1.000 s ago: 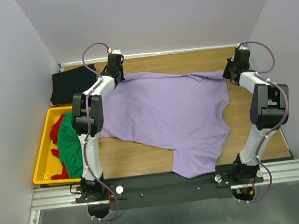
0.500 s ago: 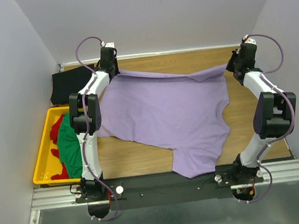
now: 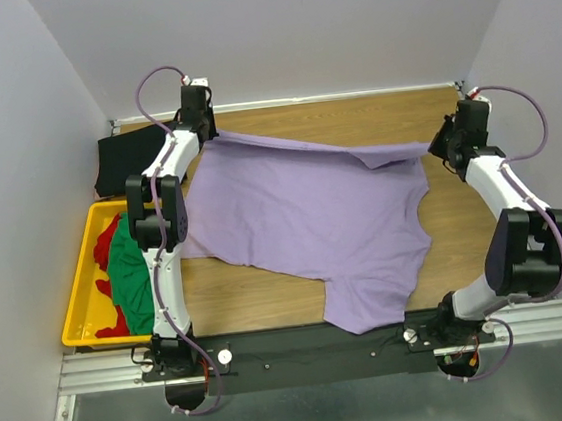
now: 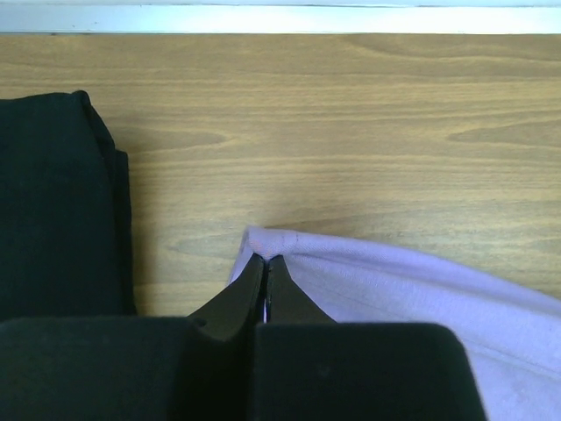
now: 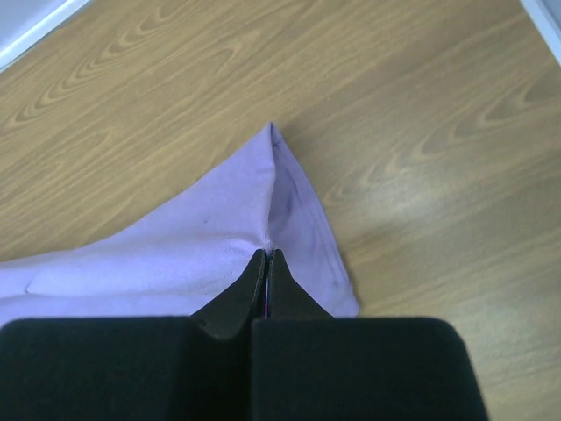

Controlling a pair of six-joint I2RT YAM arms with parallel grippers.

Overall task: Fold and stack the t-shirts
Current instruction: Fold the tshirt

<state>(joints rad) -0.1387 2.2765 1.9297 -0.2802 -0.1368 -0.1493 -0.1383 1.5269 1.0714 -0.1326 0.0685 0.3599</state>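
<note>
The large lavender t-shirt (image 3: pixel 312 217) lies spread over the wooden table, its near part hanging over the front rail. My left gripper (image 3: pixel 205 133) is shut on its far left corner (image 4: pixel 263 241). My right gripper (image 3: pixel 438 144) is shut on its far right corner (image 5: pixel 263 219), and the far edge is pulled taut and lifted between them. The folded black t-shirt (image 3: pixel 135 157) lies at the far left and shows in the left wrist view (image 4: pixel 53 202). The green t-shirt (image 3: pixel 132 271) and the red t-shirt (image 3: pixel 109 237) lie bunched in the crate.
The yellow crate (image 3: pixel 80 287) sits at the left edge of the table, in front of the black shirt. Walls close the table at the back and on both sides. Bare wood (image 3: pixel 352 118) shows along the far side and at the right (image 3: pixel 465 241).
Both grippers have moved outward with the lavender shirt's far corners, the left toward the far left, the right toward the right edge. The far edge is stretched straighter and the fold near the right is still there.
</note>
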